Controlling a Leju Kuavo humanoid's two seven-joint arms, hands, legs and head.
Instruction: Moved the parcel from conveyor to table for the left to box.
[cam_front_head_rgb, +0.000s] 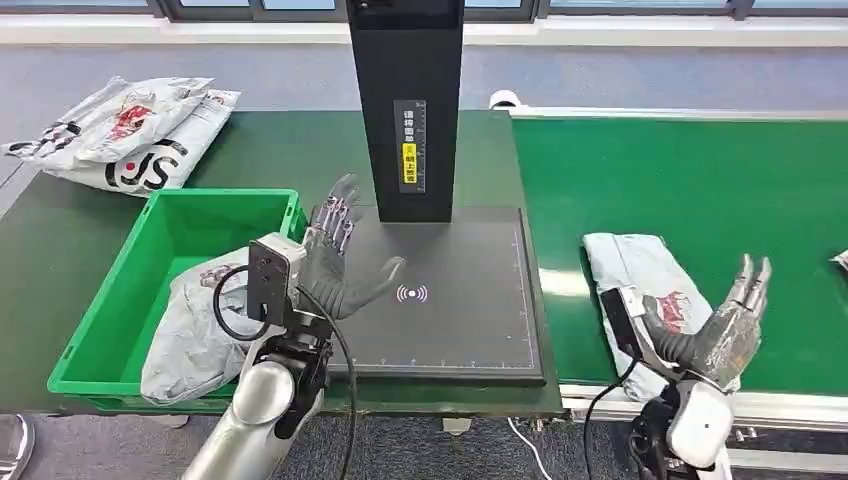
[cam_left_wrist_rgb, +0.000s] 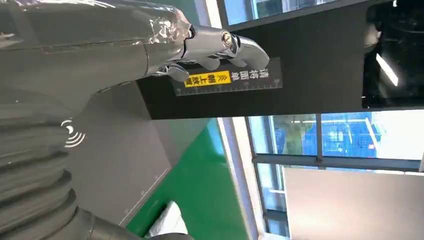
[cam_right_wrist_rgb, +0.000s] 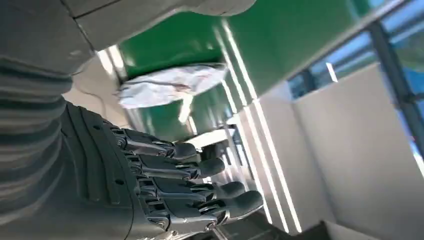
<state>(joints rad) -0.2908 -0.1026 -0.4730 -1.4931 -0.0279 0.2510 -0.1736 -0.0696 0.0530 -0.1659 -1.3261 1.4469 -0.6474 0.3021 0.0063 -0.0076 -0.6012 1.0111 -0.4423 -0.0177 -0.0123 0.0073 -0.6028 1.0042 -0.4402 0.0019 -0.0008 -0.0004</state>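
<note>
Grey parcel (cam_front_head_rgb: 640, 275) lying on the green conveyor (cam_front_head_rgb: 700, 180), right hand (cam_front_head_rgb: 722, 325) hovering at its near right end, fingers apart, gripping nothing; left hand (cam_front_head_rgb: 335, 265) hovering spread over the black pad (cam_front_head_rgb: 470, 300).

1. This is a parcel sorting station in a logistics test hall.
2. A green conveyor belt (cam_front_head_rgb: 700, 190) fills the right side.
3. A black scanner stand (cam_front_head_rgb: 405, 100) rises at center.
4. Courier bags (cam_front_head_rgb: 130, 135) lie upper left.
</note>
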